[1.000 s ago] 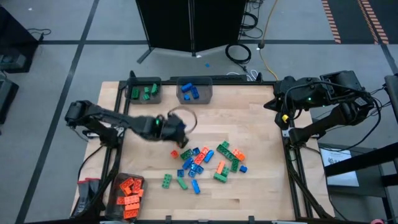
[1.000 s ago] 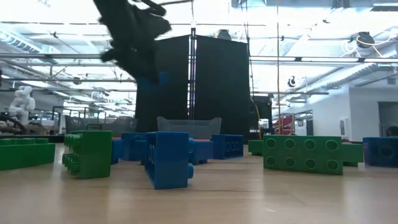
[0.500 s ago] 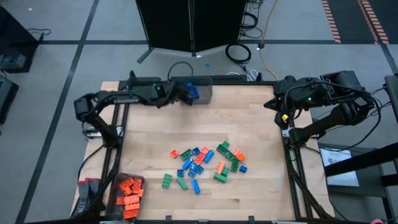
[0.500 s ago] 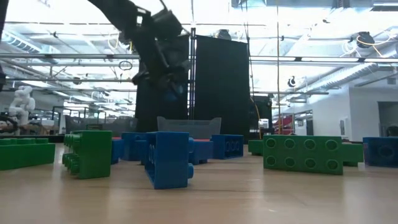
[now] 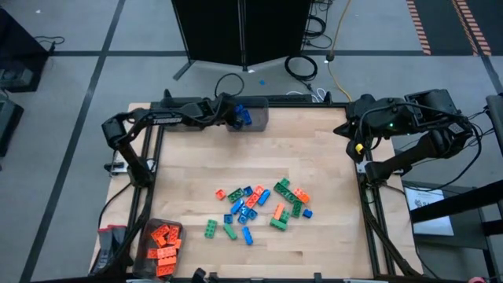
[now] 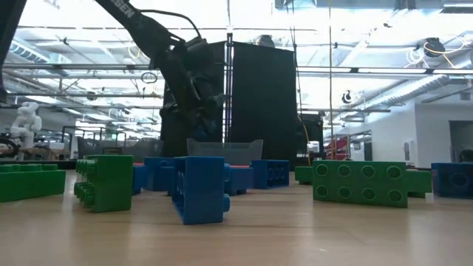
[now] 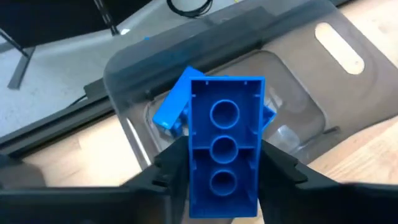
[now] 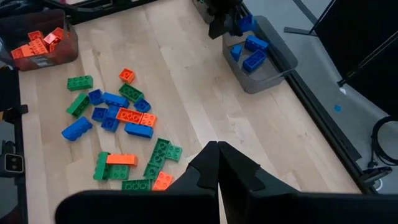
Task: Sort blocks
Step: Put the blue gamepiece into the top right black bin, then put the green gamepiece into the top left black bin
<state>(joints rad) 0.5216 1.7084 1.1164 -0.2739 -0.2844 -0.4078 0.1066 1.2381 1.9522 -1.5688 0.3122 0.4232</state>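
Holding blue block (image 7: 224,149), left gripper (image 7: 224,180) now over blue bin (image 7: 339,93)

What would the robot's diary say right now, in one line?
left hand: holds blue block over blue-block bin | right hand: shut, parked at table's right | loose blocks: mid-table

Open bare table (image 5: 314,161) between the far bins and the central scatter of blocks (image 5: 259,206); easy passage there. Left arm (image 5: 169,118) spans the far-left edge over the green bin (image 5: 182,118). Orange bin (image 5: 163,242) occupies near-left corner.
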